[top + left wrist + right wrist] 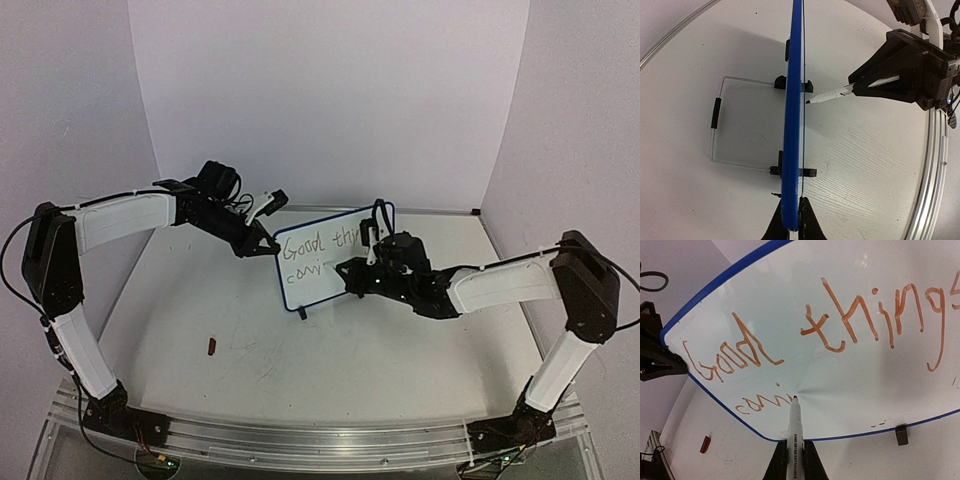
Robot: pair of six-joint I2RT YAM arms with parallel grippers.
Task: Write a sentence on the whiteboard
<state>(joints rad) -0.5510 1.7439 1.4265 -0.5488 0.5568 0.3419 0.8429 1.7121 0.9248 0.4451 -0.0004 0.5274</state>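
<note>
White table (400, 350) with a whiteboard (312, 268) standing upright on small black feet near its middle, and a small reddish-brown piece (212, 347) lying apart at front-left.

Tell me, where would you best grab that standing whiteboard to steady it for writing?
Grip the whiteboard by its thin left edge, from the side, as the left gripper does. It stands upright, so pinching across its thickness braces it and leaves the face free for the marker.
</note>
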